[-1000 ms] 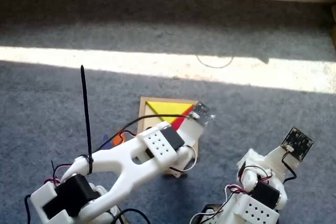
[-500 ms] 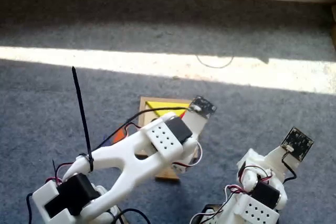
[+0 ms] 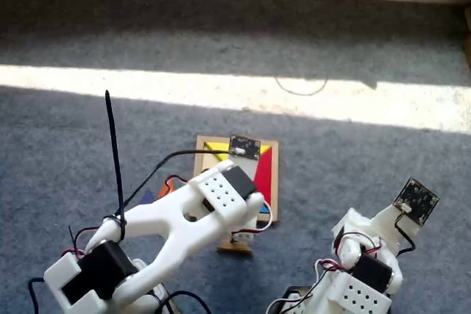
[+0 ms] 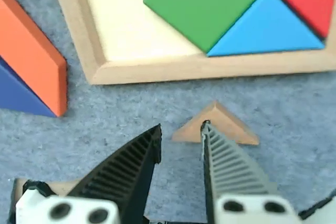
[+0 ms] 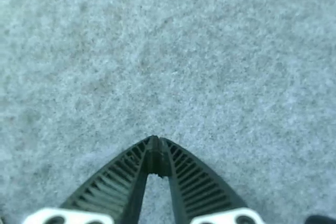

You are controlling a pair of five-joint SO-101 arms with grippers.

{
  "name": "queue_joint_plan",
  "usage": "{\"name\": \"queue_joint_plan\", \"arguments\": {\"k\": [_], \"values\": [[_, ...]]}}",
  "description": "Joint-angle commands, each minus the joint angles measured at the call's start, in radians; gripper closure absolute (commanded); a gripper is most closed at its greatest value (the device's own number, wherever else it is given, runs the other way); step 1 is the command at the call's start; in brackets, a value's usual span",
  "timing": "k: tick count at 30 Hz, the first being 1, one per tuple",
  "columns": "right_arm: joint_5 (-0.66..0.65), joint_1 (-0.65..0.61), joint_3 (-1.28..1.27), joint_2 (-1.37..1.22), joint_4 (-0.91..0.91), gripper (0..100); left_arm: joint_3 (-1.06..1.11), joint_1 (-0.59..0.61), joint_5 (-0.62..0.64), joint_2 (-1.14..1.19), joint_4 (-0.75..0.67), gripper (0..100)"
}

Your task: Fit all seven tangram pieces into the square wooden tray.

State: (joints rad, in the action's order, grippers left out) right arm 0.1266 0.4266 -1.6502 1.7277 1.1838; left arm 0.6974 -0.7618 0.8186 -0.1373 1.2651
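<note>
Pulled back across tray point(image 4: 199, 69) with left gripper point(image 4: 181, 129): narrowly parted, empty, now poised at tan triangle point(image 4: 231, 129) on carpet point(image 4: 294, 103) just outside the rim. Looks lined up for a pick. Over at right gripper point(image 5: 153, 156): pinched together, parked above carpet.

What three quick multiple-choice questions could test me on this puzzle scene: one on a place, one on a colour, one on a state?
1. Where does the tan triangle lie, relative to the wooden tray?
A) inside it
B) on the carpet just outside it
C) on top of its rim

2. What colour is the square piece in the tray?
A) green
B) purple
C) white

3. How are the right gripper and its fingers?
A) wide open
B) shut on nothing
C) shut on a piece

Answers: B, it rests on carpet beyond the rim; A, the square is plainly green; B, the fingers meet over bare carpet.
</note>
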Motion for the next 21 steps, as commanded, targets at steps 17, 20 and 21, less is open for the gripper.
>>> {"name": "queue_joint_plan", "arguments": {"k": [17, 20, 21], "values": [[0.005, -0.012, 0.008, 0.008, -0.021, 99.4, 0.079, -0.062, 0.075, -0.001, -0.068, 67], [0.005, -0.012, 0.008, 0.008, -0.021, 99.4, 0.140, -0.101, 0.075, -0.001, -0.149, 67], [0.005, -0.012, 0.008, 0.008, -0.021, 99.4, 0.156, -0.105, 0.072, -0.001, -0.167, 67]]}}
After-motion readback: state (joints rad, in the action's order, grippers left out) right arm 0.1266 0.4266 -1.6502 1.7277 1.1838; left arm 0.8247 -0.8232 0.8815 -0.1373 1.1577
